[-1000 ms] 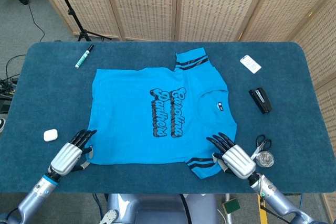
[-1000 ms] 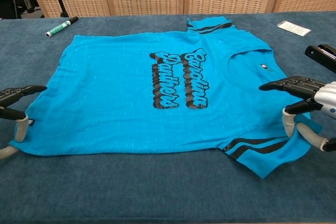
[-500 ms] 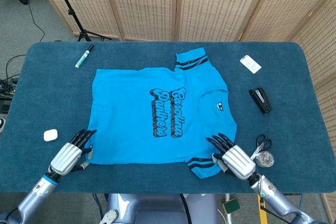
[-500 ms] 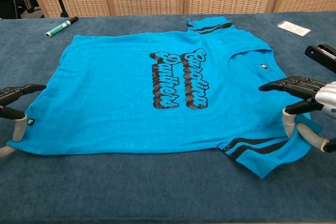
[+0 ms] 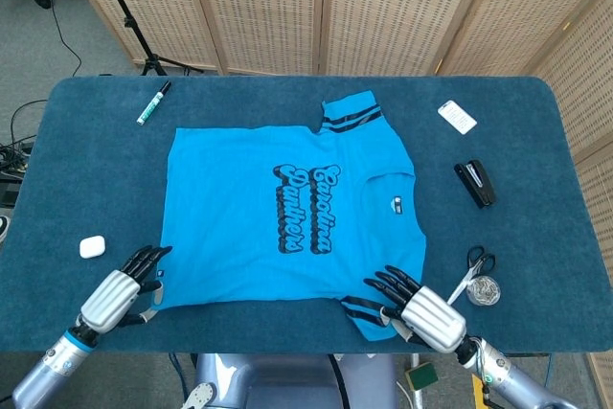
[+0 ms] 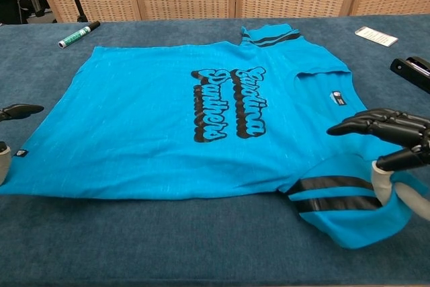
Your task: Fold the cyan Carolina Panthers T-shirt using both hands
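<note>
T-shirt [image 5: 287,213], flat on counter [image 5: 536,160]; left hand [image 5: 120,292] pinches hem corner, right hand [image 5: 421,306] pinches near sleeve.

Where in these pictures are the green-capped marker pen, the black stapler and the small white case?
green-capped marker pen [image 5: 152,102], head view, middle of its barrel.
black stapler [image 5: 475,184], head view, middle of its body.
small white case [image 5: 92,246], head view, centre of its top.

Woven tan rattan folding screen panels [image 5: 383,7] behind dark blue carpeted tabletop [image 5: 287,332]. Grey floor [image 5: 38,45] beyond tabletop's far left corner, black tripod stand [image 5: 129,16], black cables [image 5: 14,141]. Even indoor light.
</note>
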